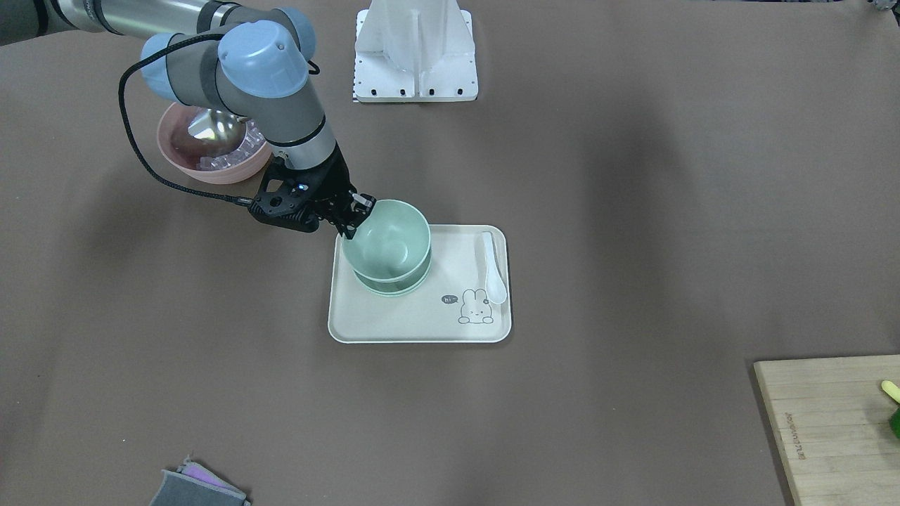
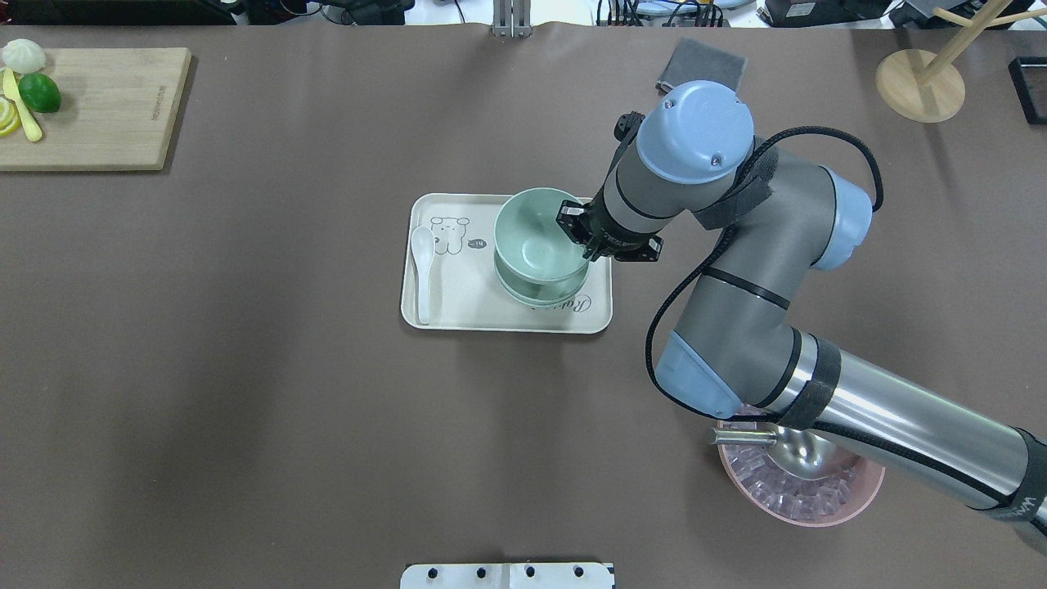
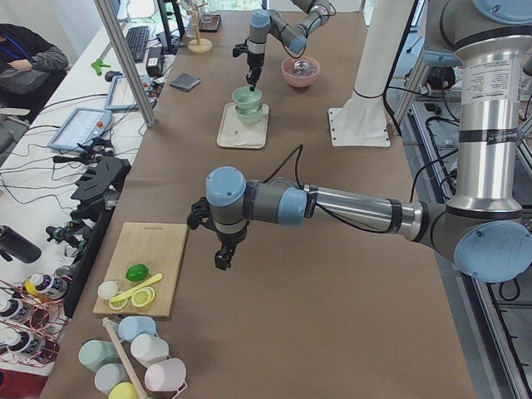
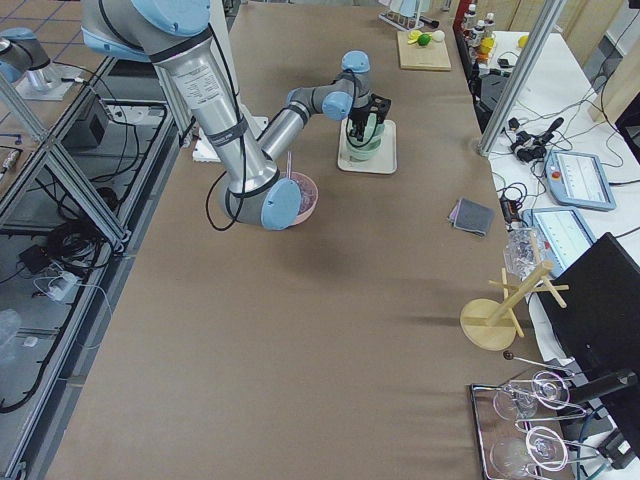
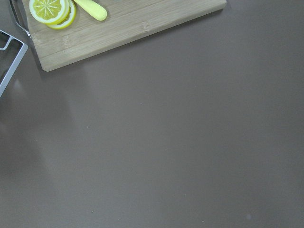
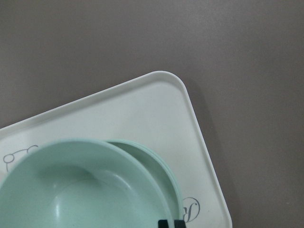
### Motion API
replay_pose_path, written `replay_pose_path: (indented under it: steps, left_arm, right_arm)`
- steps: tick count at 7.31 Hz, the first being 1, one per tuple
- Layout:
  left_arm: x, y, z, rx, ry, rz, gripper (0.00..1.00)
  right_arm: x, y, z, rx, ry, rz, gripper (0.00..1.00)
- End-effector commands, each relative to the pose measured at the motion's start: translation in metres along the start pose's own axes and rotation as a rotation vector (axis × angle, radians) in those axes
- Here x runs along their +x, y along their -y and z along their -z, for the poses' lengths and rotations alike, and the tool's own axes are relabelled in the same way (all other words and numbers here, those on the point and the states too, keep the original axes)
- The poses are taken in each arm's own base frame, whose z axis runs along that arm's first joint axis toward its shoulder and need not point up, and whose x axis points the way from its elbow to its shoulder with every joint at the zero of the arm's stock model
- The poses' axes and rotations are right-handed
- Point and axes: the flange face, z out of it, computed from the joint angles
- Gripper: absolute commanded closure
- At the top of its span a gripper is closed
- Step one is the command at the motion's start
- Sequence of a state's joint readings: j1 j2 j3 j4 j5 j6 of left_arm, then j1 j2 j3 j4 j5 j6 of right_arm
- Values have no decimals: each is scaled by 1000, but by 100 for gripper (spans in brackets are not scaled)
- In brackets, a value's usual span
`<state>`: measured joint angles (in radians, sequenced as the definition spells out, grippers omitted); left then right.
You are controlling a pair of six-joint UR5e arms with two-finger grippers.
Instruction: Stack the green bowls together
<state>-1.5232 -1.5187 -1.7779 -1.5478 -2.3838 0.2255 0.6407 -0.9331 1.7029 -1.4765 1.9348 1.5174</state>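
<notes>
My right gripper (image 1: 355,211) is shut on the rim of a pale green bowl (image 1: 390,239), also seen in the overhead view (image 2: 532,237). It holds the bowl slightly tilted, just over the other green bowls (image 1: 394,284) stacked on the cream tray (image 1: 422,323). In the right wrist view the held bowl (image 6: 71,190) overlaps the lower bowl's rim (image 6: 156,161). My left gripper (image 3: 223,258) hangs over bare table near the cutting board; it shows only in the exterior left view, so I cannot tell if it is open or shut.
A white spoon (image 1: 492,267) lies on the tray beside the bowls. A pink bowl with a metal scoop (image 1: 211,147) stands under my right arm. A wooden cutting board (image 2: 98,106) with fruit, a grey cloth (image 2: 701,65) and a wooden stand (image 2: 920,82) sit at the table's edges.
</notes>
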Motion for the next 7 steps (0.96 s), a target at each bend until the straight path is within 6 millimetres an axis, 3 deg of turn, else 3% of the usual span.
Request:
replay_pose_path:
  steps: [1, 7]
  left_arm:
    - [0, 0, 0, -1, -2, 1, 1]
    - [2, 0, -1, 3, -23, 10, 1]
  right_arm:
    - [1, -1, -8, -3, -12, -8, 100]
    - [1, -14, -28, 10, -34, 11, 100]
